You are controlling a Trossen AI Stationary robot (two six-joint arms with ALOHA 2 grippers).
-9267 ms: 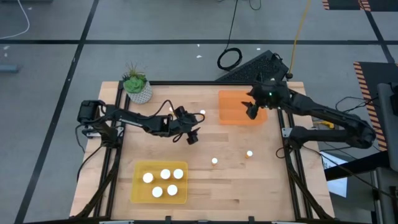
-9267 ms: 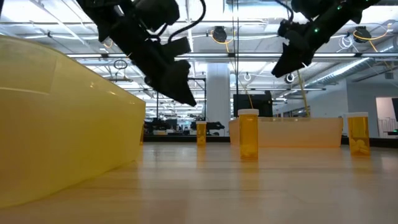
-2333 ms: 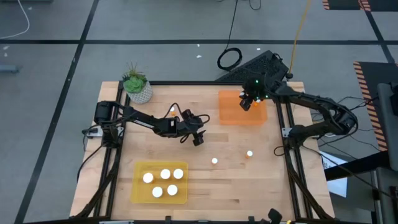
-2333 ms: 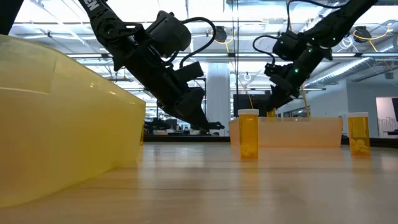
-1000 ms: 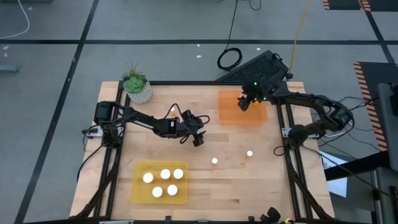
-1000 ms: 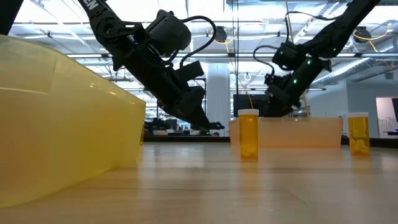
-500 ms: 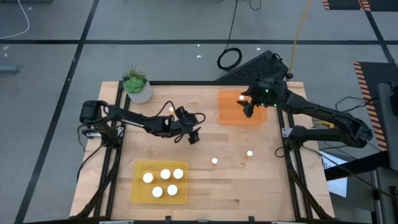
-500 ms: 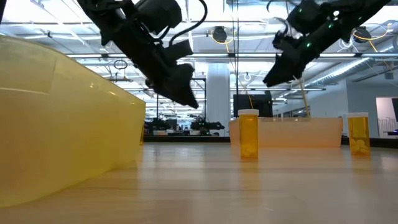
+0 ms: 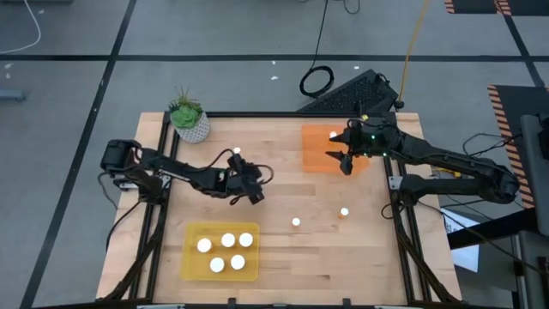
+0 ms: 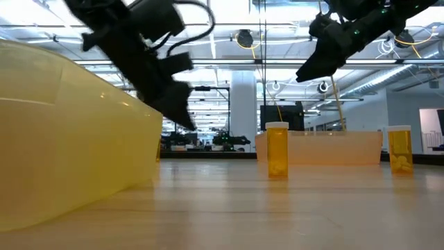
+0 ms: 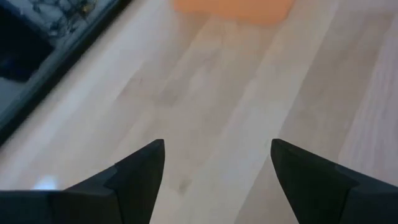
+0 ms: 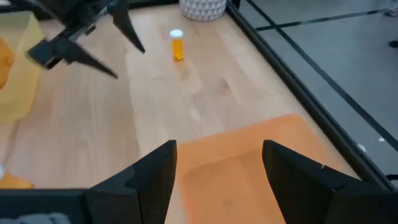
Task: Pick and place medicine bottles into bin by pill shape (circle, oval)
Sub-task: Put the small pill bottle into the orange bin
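Both my pincers, left point(image 9: 255, 196) and right point(image 9: 345, 163), hang open and empty, so I'd grab those light, tippy, slick bottles point(image 9: 296, 222) standing mid-table around the body, just under the cap.

No readable text, label, brand or number anywhere in my views. The bottles point(image 10: 277, 149) I see carry no legible print. Trays point(image 9: 334, 150) are plain too, nothing written on them.

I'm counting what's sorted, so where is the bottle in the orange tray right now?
In the high view, one medicine bottle stands in the orange tray near its far edge, on the table's right side, just beside the right gripper.
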